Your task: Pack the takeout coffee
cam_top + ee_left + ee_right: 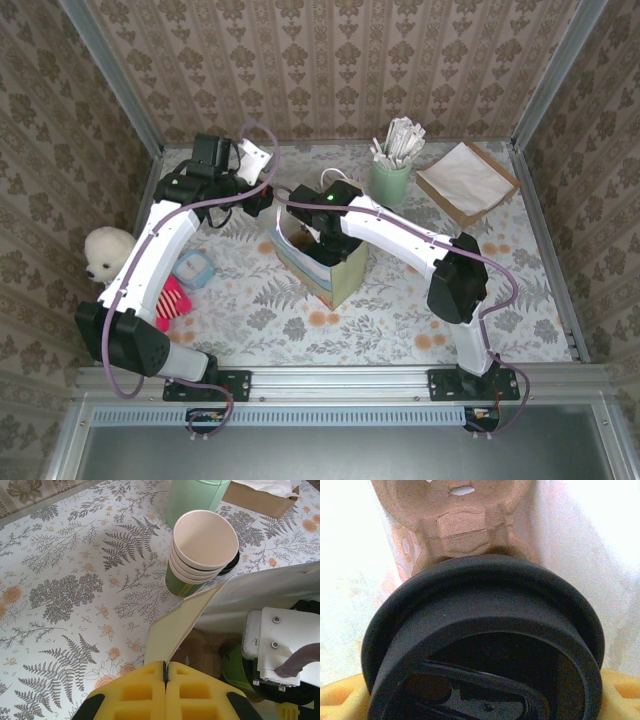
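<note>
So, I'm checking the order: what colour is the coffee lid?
The lid is black, clearest in the right wrist view.

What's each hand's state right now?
Left hand: closed, pinching the rim of the cream paper bag.
Right hand: holding the dark-green paper coffee cup with round black plastic lid.

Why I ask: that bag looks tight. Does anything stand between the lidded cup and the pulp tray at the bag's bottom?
Nothing visible does. The right gripper holds the takeout coffee inside the bag; the brown pulp tray lies just beyond it, only open space between. The left gripper pinches the bag's flap back.
</note>
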Robot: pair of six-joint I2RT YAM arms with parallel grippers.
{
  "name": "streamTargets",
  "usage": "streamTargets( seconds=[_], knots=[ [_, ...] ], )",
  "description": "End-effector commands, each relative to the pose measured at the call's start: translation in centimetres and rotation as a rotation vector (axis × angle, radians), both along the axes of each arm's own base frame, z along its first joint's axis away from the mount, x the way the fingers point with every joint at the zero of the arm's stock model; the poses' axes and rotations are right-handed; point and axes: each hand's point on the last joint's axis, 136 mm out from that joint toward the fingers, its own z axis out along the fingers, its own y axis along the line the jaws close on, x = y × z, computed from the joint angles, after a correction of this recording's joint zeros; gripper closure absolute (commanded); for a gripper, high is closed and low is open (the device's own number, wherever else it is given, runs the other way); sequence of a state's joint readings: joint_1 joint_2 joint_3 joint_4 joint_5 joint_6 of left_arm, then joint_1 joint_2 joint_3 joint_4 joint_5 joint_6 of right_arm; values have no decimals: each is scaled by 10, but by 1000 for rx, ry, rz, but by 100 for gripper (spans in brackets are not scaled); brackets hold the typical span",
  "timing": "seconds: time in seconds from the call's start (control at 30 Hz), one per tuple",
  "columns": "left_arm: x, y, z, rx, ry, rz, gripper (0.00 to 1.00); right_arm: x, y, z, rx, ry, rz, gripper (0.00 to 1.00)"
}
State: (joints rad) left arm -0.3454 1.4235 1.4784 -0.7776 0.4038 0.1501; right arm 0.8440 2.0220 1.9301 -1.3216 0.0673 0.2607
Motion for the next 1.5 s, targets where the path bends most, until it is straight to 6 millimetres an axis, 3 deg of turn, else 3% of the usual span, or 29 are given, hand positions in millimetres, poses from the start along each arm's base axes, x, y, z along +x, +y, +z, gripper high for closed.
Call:
streamTargets(
  seconds=[0.0,0.77,1.47],
  knots=[
    [-2,3,10,-21,-26,4,100,1,-3,12,20,-33,-6,46],
    [0,1,10,-29,-19,0,100,4,0,9,37,-50,0,46],
    [2,1,11,-32,-27,4,100,-14,-20,-16,-83,58,-23,45]
  ],
)
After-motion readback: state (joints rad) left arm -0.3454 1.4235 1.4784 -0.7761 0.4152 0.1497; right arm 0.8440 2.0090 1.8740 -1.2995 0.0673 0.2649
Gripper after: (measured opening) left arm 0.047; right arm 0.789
